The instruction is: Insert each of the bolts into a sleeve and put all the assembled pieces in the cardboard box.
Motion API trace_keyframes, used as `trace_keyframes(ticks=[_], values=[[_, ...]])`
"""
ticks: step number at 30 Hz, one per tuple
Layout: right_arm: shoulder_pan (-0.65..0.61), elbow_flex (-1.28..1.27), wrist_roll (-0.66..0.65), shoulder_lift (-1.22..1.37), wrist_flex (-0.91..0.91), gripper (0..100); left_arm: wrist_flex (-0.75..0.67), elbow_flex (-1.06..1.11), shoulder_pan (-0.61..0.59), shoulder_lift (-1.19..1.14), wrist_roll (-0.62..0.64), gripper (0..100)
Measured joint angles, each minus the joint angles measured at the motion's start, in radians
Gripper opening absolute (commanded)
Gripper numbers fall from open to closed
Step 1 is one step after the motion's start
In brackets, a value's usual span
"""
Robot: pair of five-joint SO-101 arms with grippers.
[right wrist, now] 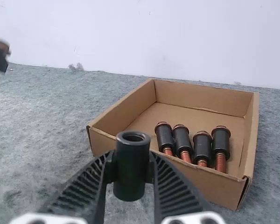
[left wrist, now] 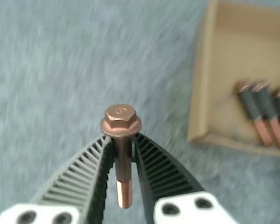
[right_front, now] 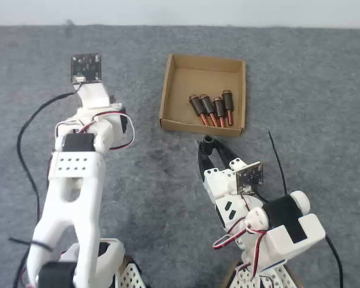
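Left gripper (left wrist: 122,139) clamps a copper bolt (left wrist: 120,120), right gripper (right wrist: 131,161) pinches a black sleeve (right wrist: 131,151) at six o'clock of the cardboard box (right wrist: 200,95).

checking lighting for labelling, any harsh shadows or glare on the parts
High view: even light, no hard shadows around the cardboard box. Left wrist view: mild sheen on the bolt, no glare. Right wrist view: the sleeve is dark but its rim shows; bright wall behind.
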State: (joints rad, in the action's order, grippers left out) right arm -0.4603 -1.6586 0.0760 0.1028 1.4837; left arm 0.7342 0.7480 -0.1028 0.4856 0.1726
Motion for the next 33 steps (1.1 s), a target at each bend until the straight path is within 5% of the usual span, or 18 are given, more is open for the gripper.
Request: trace_keyframes(ticks=[13, 25, 33], values=[[0.000, 0.000, 0.000, 0.000, 0.000, 0.6, -0.736, 0.358, 0.255, 0.137, 0.003, 1], [-0.014, 0.000, 0.000, 0.000, 0.000, 0.6, -0.796, 0.373, 0.459, 0.141, 0.002, 1], [-0.038, 0.000, 0.000, 0.000, 0.000, 0.6, -0.796, 0.373, 0.479, 0.141, 0.000, 1]])
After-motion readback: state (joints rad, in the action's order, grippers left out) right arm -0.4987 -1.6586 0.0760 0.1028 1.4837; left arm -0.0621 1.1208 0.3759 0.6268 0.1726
